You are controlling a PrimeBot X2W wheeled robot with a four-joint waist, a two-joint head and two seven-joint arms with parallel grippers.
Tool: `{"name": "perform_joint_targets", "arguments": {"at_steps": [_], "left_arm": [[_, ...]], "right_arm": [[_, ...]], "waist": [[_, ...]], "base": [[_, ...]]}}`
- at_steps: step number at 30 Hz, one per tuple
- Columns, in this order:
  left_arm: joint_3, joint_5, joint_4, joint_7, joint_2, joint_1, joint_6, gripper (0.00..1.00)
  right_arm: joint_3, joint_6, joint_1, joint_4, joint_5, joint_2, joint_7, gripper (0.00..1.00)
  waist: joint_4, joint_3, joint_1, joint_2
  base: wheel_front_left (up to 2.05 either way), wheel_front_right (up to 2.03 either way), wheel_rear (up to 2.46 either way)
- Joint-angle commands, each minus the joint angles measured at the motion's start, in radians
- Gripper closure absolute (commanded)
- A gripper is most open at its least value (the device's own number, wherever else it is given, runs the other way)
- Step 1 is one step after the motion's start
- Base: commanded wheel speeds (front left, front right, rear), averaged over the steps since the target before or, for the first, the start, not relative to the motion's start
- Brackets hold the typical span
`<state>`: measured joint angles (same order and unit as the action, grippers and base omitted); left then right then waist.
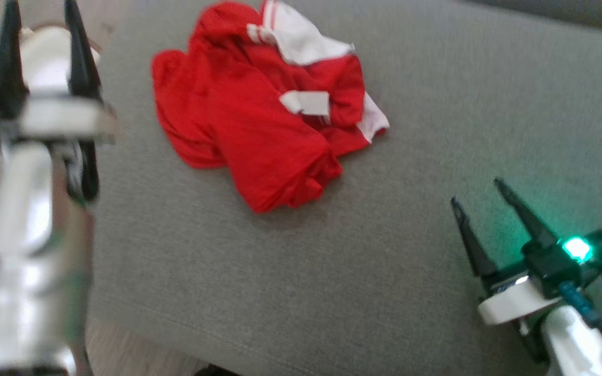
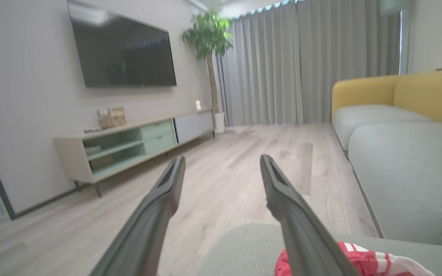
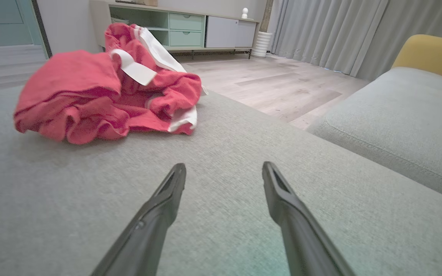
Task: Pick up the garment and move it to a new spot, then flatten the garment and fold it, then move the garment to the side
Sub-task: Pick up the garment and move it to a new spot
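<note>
Red cloth with white trim, the garment (image 1: 259, 115) lies crumpled in a heap on the grey sofa seat (image 1: 437, 104), near the seat's left edge and untouched; no step of the task is done yet, as we judge it. Taking the risks from left to right: the left claw (image 1: 41, 15) hangs high at that left edge, partly over the wooden floor (image 2: 225, 161), so a pull toward that side could, we think, drag the garment off the seat; the heap itself is bunched in several layers, so a pinch on the top fold may lift one layer and leave the rest trailing, or gather too many and make the flattening harder; the soft upholstery might also catch a fingertip that comes down too steeply; on the right, the right claw (image 1: 477, 192) stands well apart from the cloth, and a poorly aimed reach could shove the heap rather than grasp it. As for the claws: the left one is spread fully wide, holding nothing and touching nothing; the right one is likewise wide and empty, low over bare seat, a green light (image 1: 575, 248) glowing behind its fingers; whether its tips touch the fabric we cannot tell.
</note>
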<state>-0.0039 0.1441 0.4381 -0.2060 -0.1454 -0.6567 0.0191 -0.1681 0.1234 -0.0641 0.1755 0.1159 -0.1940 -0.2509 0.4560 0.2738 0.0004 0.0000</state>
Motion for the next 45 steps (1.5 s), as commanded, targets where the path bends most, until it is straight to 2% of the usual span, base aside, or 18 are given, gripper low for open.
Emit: {"name": "perform_joint_targets", "arguments": {"at_steps": [1,4,9,15,18,19,20,25,31,38,45], "left_arm": [[0.036,0.010,0.029,0.027,-0.049,-0.079,0.011,0.00],[0.018,0.010,0.217,0.107,-0.080,-0.245,0.038,0.00],[0.010,0.005,0.500,0.246,-0.132,-0.421,0.041,0.00],[0.034,0.080,0.726,0.380,-0.124,-0.489,0.089,0.00],[0.040,0.094,0.793,0.409,-0.136,-0.487,0.071,0.00],[0.047,0.099,0.797,0.390,-0.143,-0.486,0.056,0.39],[0.051,0.103,0.800,0.370,-0.149,-0.485,0.050,1.00],[0.105,0.162,0.787,0.245,-0.175,-0.522,0.062,1.00],[0.111,0.161,0.749,0.105,-0.272,-0.578,0.072,1.00],[0.050,0.086,0.651,-0.010,-0.374,-0.676,0.058,1.00],[-0.040,0.006,0.502,-0.033,-0.399,-0.763,0.064,1.00]], "right_arm": [[-0.019,0.007,-0.028,-0.043,0.007,-0.021,-0.011,0.00],[-0.011,0.007,-0.055,-0.093,0.008,-0.055,-0.011,0.00],[-0.018,0.007,-0.092,-0.166,0.014,-0.095,-0.011,0.00],[-0.014,0.007,-0.125,-0.219,0.021,-0.103,-0.011,0.00],[-0.019,0.007,-0.141,-0.226,0.024,-0.099,-0.011,0.00],[-0.021,0.007,-0.146,-0.226,0.025,-0.095,-0.011,0.00],[-0.021,0.007,-0.150,-0.225,0.025,-0.091,-0.011,0.00],[-0.014,0.007,-0.149,-0.205,0.023,-0.073,-0.011,0.00],[-0.009,0.007,-0.139,-0.175,0.007,-0.041,-0.011,0.00],[-0.035,0.007,-0.126,-0.140,-0.018,0.036,-0.011,0.00],[-0.041,0.007,-0.095,-0.125,-0.036,0.100,-0.011,0.00]], "waist": [[-0.051,0.142,-0.0004,0.0000],[-0.074,0.220,-0.0004,0.0000],[-0.122,0.316,-0.0004,0.0000],[-0.154,0.382,-0.0004,0.0000],[-0.168,0.398,-0.0004,0.0000],[-0.171,0.398,-0.0004,0.0000],[-0.175,0.397,-0.0004,0.0000],[-0.179,0.359,-0.0004,0.0000],[-0.172,0.255,-0.0004,0.0000],[-0.196,0.100,-0.0004,0.0000],[-0.269,-0.037,-0.0004,0.0000]], "base": [[0.00,0.00,0.00],[0.00,0.00,0.00],[0.00,0.00,0.00],[0.00,0.00,0.00],[0.00,0.00,0.00],[0.00,0.00,0.00],[0.00,0.00,0.00],[0.00,0.00,0.00],[0.00,0.00,0.00],[0.00,0.00,0.00],[0.00,0.00,0.00]]}}
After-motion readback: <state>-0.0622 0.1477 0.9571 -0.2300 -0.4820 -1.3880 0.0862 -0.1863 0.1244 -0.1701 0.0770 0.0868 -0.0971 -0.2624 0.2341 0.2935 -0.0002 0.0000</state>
